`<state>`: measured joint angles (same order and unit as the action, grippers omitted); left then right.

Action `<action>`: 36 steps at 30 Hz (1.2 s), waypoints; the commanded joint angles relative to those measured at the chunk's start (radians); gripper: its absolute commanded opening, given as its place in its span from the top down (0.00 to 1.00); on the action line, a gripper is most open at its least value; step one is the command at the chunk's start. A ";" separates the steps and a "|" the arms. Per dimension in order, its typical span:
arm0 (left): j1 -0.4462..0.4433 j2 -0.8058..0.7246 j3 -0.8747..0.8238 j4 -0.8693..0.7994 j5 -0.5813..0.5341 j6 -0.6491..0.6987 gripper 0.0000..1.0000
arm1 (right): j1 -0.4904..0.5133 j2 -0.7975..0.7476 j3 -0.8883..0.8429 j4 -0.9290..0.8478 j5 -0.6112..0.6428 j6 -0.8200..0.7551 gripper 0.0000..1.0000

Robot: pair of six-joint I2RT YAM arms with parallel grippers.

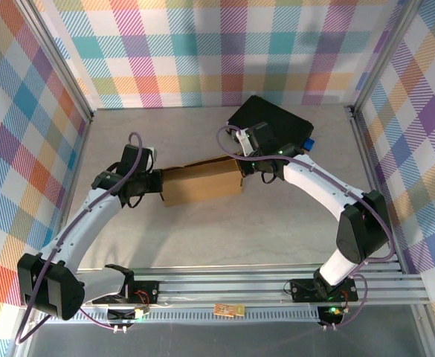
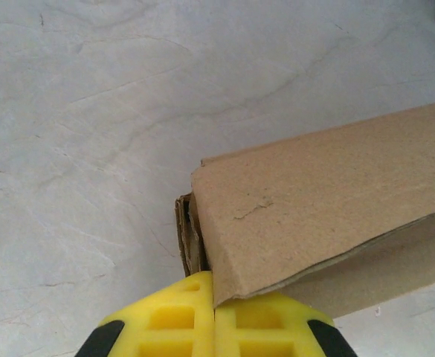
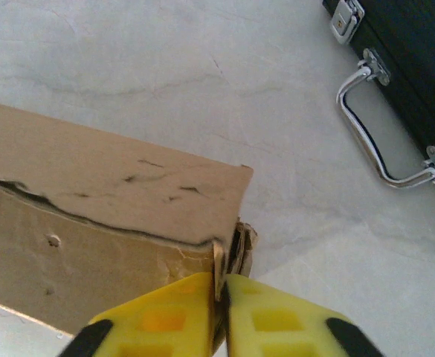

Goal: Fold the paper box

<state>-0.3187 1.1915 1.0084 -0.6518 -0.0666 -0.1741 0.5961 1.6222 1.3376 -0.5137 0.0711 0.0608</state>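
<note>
Paper box (image 1: pixel 201 184) is held up at mid-frame in the top view, above the grey table (image 1: pixel 202 238). Left gripper (image 2: pixel 215 299) is clamped narrow on the box's left-end edge. Right gripper (image 3: pixel 221 288) is clamped narrow on the right-end corner. Black hard case (image 1: pixel 273 125) sits upper right, near that end.

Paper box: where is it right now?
The paper box is held above mid-table in the top view, the left gripper pinching its left end and the right gripper its right end; the black case sits just beyond its right end.
</note>
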 commanded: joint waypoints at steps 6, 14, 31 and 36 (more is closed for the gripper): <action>-0.014 0.042 -0.034 -0.155 -0.071 -0.021 1.00 | 0.014 -0.010 0.041 -0.209 -0.068 0.068 0.66; -0.025 0.057 -0.015 -0.164 -0.093 -0.027 1.00 | 0.013 -0.044 0.054 -0.231 -0.112 0.115 0.58; -0.042 0.054 -0.006 -0.176 -0.118 -0.041 1.00 | 0.014 -0.115 0.073 -0.231 -0.124 0.140 0.52; -0.043 0.056 -0.004 -0.178 -0.119 -0.035 1.00 | -0.004 -0.088 0.138 -0.226 -0.097 0.119 0.50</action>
<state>-0.3466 1.2163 1.0256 -0.6777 -0.1974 -0.2100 0.6018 1.5406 1.4082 -0.7380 -0.0380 0.1909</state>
